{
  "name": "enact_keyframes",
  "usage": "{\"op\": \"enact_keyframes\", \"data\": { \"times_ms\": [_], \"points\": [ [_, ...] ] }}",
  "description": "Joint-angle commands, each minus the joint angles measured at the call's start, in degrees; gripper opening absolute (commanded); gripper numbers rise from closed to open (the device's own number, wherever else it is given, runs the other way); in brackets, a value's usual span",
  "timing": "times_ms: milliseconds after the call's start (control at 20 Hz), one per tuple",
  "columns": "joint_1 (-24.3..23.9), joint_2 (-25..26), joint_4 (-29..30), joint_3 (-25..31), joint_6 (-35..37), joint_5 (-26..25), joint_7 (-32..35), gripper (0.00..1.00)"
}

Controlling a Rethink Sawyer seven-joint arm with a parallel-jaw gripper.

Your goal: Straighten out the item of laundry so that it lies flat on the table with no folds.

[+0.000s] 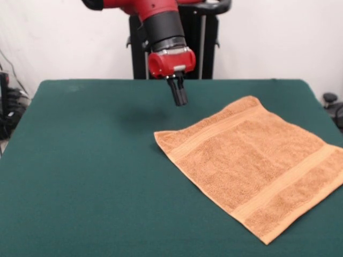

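The orange-tan towel [252, 163] lies spread out on the right side of the dark green table [80, 176], turned like a diamond, with a woven band near two opposite edges. No fold shows in it. Its right corner reaches the picture's right edge. My gripper [179, 101] hangs in the air above the table, up and slightly to the right of the towel's left corner, clear of the cloth. Its black fingers are close together with nothing between them.
The towel's near corner lies close to the table's front edge. Dark cables and gear sit off the table at the left edge, and a dark object sits off the right edge.
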Motion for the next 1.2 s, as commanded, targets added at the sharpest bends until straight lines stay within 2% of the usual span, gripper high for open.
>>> {"op": "enact_keyframes", "data": {
  "times_ms": [50, 450, 950, 1200],
  "points": [
    [1.59, -0.44, 1.44, 7.85, -0.64, 1.97, 12.06, 0.0],
    [2.07, 4.06, -1.0, 7.72, -6.08, 2.85, 11.13, 0.0],
    [0.07, 6.49, -2.33, 9.4, -9.13, -1.07, 11.61, 0.0],
    [0.13, 9.39, -4.34, 9.08, -10.6, -1.17, 10.33, 0.0]
  ]
}}
